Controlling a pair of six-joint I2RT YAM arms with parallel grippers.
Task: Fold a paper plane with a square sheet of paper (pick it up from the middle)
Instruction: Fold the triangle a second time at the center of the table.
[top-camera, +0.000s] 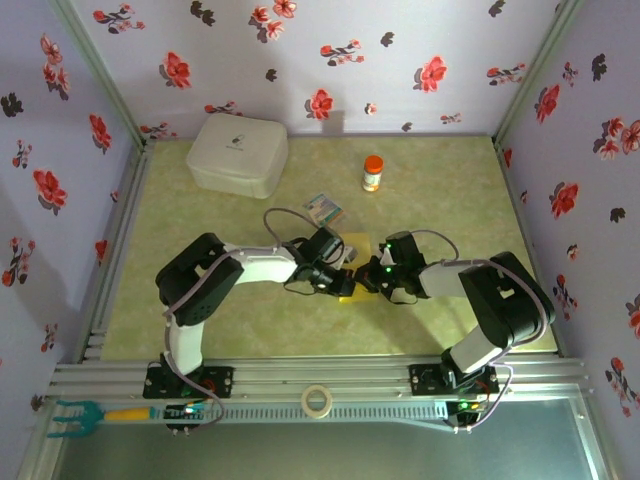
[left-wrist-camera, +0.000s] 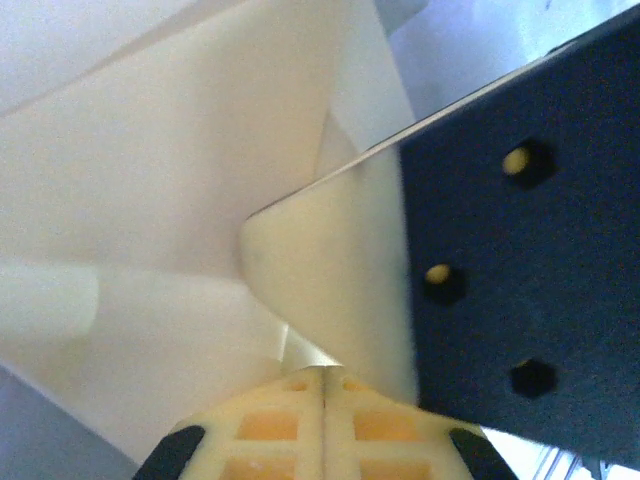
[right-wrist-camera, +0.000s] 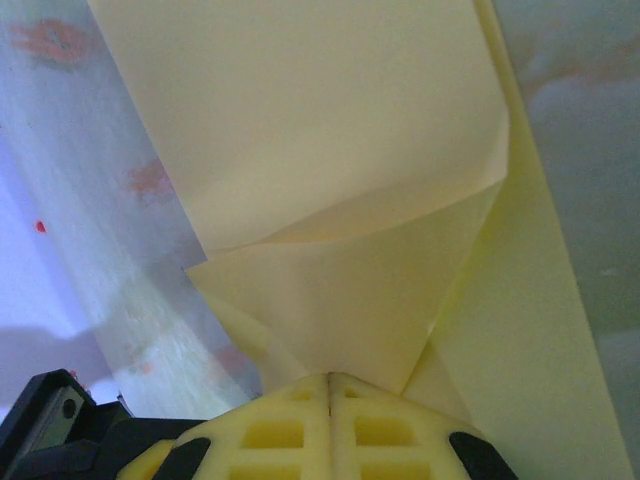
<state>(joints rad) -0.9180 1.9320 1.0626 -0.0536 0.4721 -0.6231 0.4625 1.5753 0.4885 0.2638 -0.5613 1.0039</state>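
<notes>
One square sheet of paper (right-wrist-camera: 330, 120), partly folded, sits at the middle of the table (top-camera: 250, 310), pinched between the left end effector (left-wrist-camera: 325, 385) and the right end effector (right-wrist-camera: 330, 380). Both are clamped tight on it. I cannot tell its long axis.

Qty: 1 yellow sheet of paper (right-wrist-camera: 320, 120), 1 white box (top-camera: 238, 153), 1 orange-cap bottle (top-camera: 372, 172), 1 printed packet (top-camera: 324, 209), 1 tape roll (top-camera: 317, 401), 1 teal fork (top-camera: 85, 413) w/ yellow handle, 2 arms (top-camera: 200, 275) (top-camera: 505, 295).
</notes>
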